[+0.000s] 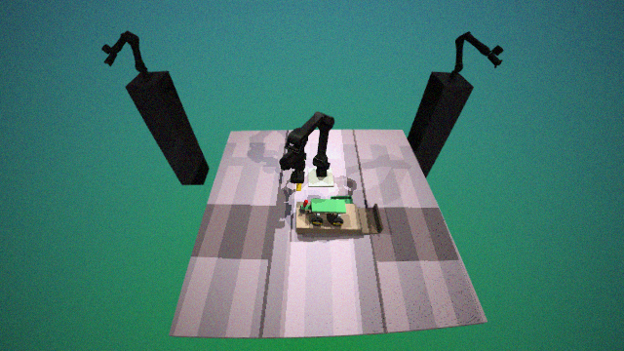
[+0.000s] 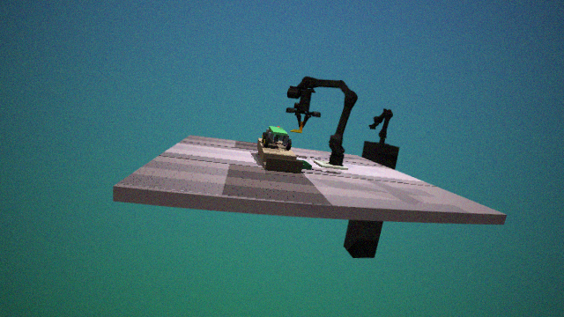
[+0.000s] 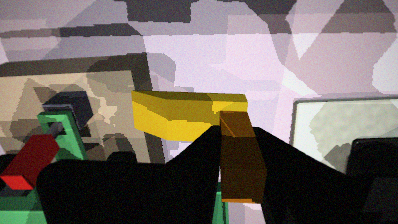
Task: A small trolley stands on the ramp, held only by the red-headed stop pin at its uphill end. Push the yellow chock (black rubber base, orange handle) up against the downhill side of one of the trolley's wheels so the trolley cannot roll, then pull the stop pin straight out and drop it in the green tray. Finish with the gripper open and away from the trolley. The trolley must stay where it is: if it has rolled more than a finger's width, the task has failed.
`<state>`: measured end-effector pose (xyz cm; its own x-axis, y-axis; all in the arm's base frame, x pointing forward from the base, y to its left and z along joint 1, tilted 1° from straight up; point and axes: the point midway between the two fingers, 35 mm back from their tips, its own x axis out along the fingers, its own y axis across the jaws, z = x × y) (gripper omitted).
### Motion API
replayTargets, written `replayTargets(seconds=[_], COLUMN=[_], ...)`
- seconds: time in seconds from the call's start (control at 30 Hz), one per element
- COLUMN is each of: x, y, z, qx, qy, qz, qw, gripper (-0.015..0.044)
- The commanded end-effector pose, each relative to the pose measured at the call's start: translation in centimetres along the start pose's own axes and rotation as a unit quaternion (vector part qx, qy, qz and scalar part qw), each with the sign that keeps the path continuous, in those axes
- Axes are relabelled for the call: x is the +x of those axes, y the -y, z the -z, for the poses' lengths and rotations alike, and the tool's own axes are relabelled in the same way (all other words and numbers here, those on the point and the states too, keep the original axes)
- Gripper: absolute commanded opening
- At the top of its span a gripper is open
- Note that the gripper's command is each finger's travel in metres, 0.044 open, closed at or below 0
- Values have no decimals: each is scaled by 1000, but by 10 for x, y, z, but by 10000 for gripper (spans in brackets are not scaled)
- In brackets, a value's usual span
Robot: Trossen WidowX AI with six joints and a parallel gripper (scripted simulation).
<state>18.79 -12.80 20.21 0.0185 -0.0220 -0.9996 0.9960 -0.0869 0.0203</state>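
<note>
1. Gripper (image 1: 297,181) (image 2: 301,126) (image 3: 234,135): pinching the chock by its orange handle, pads on either side; a grip that leaves the yellow part free to meet a wheel.
2. Chock (image 1: 298,187) (image 2: 297,130) (image 3: 175,116): carried above the table (image 1: 322,292) (image 2: 397,213), yellow part jutting out sideways from the gripper, in the air beside the ramp's uphill end. Presumably kept high to pass over ramp and trolley without a knock.
3. Ramp (image 1: 353,220) (image 2: 282,164) (image 3: 112,82): on the table, bearing the trolley.
4. Trolley (image 1: 329,206) (image 2: 278,130): green-topped, wheels on the slope, the chock well apart from them; so the pin should be its only restraint.
5. Pin (image 1: 306,202) (image 3: 31,162): red head up, at the trolley's uphill end, in place. To be left alone until a wheel is blocked.
6. Tray (image 1: 347,199) (image 2: 305,164): green, beside the ramp on the arm's side, reserved for the pin.
7. Next, by judgement: carry the chock round to a wheel's downhill side, lower it, press it snug. Risk: brushing pin or trolley on the way.
</note>
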Motion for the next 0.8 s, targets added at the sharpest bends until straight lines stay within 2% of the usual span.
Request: replayTargets(seconds=[0.0,0.37,0.77], x=[0,0,0], y=[0,0,0], z=[0,0,0], qx=[-63,-251,-441], qy=[1,0,-1], qz=[2,2,2], qw=[998,968,898], gripper=[0,0,0])
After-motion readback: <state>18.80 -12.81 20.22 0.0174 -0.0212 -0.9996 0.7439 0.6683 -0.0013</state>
